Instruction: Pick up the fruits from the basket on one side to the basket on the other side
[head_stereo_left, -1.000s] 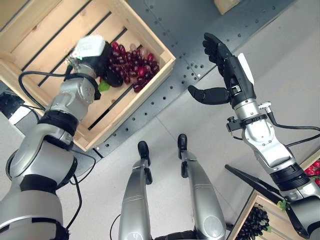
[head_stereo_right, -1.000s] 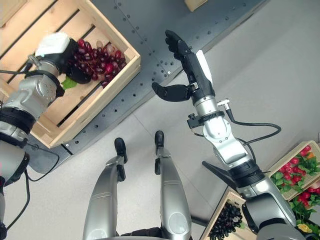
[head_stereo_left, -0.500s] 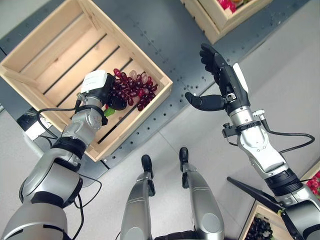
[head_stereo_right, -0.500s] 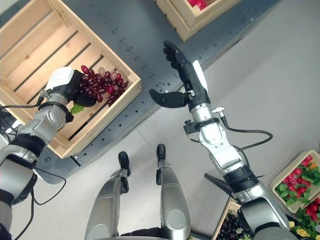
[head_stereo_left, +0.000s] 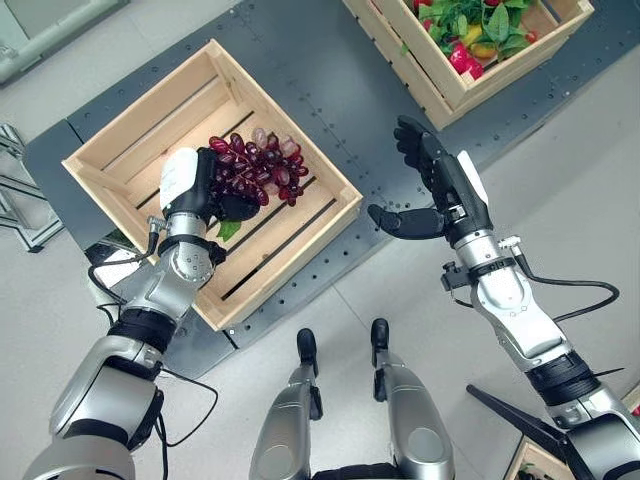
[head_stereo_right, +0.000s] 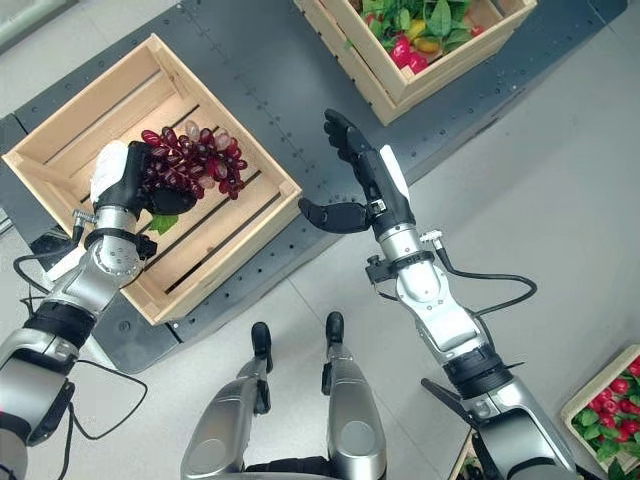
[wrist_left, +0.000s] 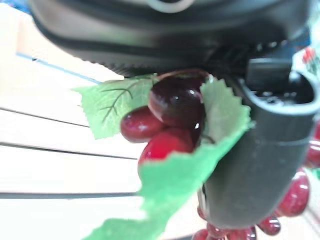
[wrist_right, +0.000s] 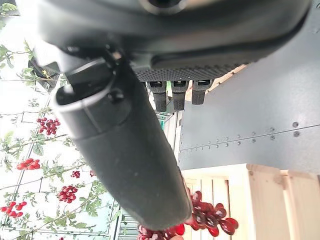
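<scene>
Left hand (head_stereo_left: 192, 190) clamped on red grapes (head_stereo_left: 262, 168) inside slatted wooden crate (head_stereo_left: 120, 128); right hand (head_stereo_left: 437, 190) spread, empty

Bright, even light with soft shadows; both wrist views are blurred up close and partly overexposed.

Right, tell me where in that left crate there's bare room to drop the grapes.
The crate has bare slats along its far-left half, between the far wall and the grapes. It is crowded on the right-hand side, where the left hand holds the bunch over the slats.
</scene>
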